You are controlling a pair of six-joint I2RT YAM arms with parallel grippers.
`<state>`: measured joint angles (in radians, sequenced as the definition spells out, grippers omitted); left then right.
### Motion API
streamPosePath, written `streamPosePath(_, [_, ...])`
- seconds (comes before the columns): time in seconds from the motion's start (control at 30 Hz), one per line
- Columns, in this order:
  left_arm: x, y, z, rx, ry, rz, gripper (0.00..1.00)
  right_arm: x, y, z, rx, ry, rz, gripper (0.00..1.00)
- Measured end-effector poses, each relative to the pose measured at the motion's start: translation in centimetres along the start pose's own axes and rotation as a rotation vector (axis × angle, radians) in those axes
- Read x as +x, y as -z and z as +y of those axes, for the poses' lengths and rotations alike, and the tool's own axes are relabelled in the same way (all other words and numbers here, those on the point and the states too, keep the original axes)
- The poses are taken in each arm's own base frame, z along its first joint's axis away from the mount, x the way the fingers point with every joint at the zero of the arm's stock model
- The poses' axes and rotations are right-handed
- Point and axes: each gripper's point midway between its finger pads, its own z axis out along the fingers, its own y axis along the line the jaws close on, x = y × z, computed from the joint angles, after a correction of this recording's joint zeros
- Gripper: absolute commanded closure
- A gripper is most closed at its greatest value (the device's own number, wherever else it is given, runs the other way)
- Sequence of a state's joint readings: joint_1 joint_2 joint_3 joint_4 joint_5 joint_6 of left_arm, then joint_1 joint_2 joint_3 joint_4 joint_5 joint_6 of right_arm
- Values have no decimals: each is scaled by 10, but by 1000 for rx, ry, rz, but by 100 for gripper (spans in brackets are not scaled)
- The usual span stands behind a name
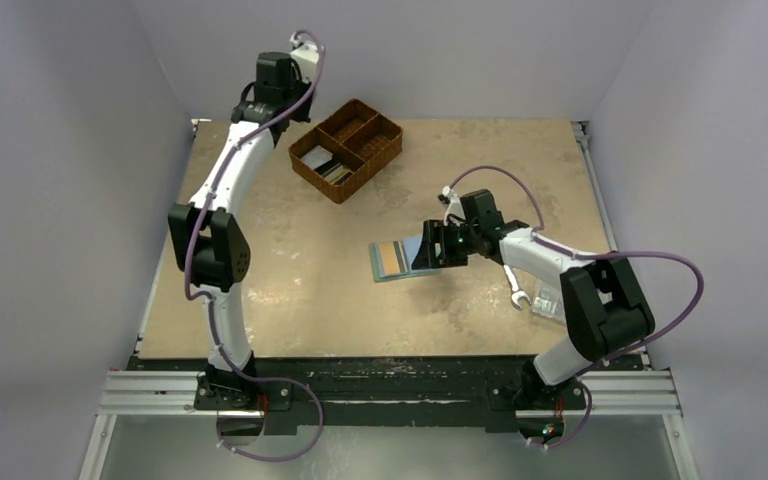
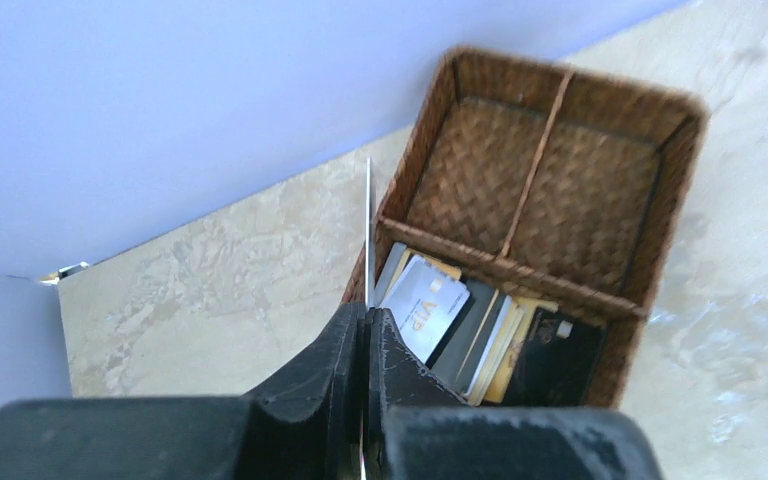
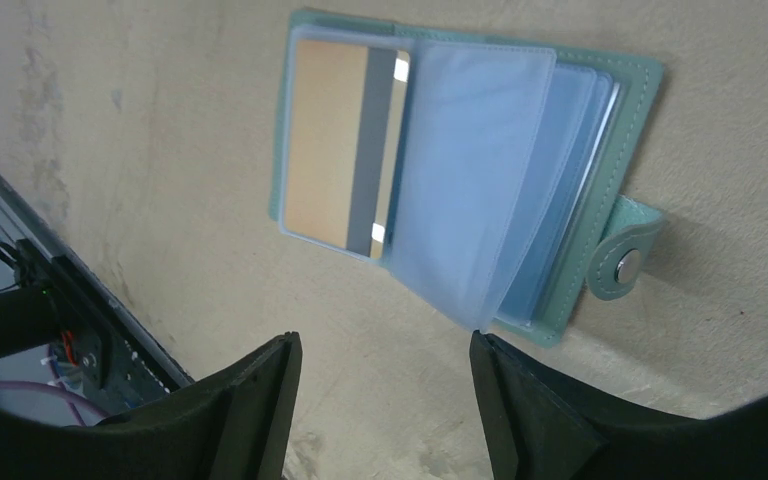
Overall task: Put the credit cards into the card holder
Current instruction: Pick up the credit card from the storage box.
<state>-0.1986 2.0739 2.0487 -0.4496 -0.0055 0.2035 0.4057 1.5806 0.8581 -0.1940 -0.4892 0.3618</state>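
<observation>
With your left gripper [image 2: 365,330] clamped on one edge-on credit card [image 2: 369,230] above the far-left basket [image 2: 660,200], carry it squarely to the card holder [image 3: 620,90] lying open mid-table, where your right gripper [image 3: 385,370] hovers, jaws apart.

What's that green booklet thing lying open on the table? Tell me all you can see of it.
The card holder is a teal-green wallet, leather-like, lying open and flat on the table. Inside are clear plastic sleeves; one stands half lifted. Another holds a tan card with a grey stripe. A strap with a metal snap sticks out at one side. The right gripper, open, hovers near it without touching.
</observation>
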Motion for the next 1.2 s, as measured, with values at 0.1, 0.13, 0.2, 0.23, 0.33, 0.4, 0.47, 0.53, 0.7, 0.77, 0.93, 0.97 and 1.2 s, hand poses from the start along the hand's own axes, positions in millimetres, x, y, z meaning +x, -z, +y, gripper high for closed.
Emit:
streamPosePath(0.1, [-23, 20, 1, 13, 88, -71, 100, -8, 9, 8, -13, 19, -32, 28])
streamPosePath(0.13, [-28, 27, -2, 30, 126, -92, 100, -12, 12, 12, -18, 27, -46, 27])
streamPosePath(0.2, [-31, 42, -13, 89, 221, -131, 100, -21, 19, 20, -36, 41, -74, 26])
streamPosePath(0.23, [-31, 48, -18, 117, 258, -140, 100, -27, 23, 27, -52, 49, -92, 25])
streamPosePath(0.33, [-28, 69, -45, 244, 405, -184, 100, -46, 38, 51, -127, 62, -154, 20])
streamPosePath(0.4, [-25, 86, -66, 345, 507, -213, 100, -61, 48, 73, -208, 64, -208, 17])
streamPosePath(0.47, [-24, 102, -85, 450, 608, -247, 100, -76, 61, 96, -304, 49, -265, 14])
streamPosePath(0.53, [-18, 120, -106, 555, 712, -273, 100, -90, 71, 116, -390, 35, -318, 12])
streamPosePath(0.7, [3, 162, -162, 779, 899, -275, 100, -109, 97, 149, -597, -30, -436, 11])
streamPosePath(0.77, [7, 178, -183, 860, 946, -271, 100, -109, 102, 152, -653, -69, -455, 11])
streamPosePath(0.93, [10, 214, -217, 1010, 1013, -287, 100, -105, 112, 156, -744, -143, -480, 16])
streamPosePath(0.97, [11, 218, -220, 1029, 1027, -291, 100, -105, 113, 156, -749, -151, -485, 20])
streamPosePath(1.2, [24, 242, -239, 1136, 1110, -287, 100, -108, 125, 150, -775, -185, -532, 69])
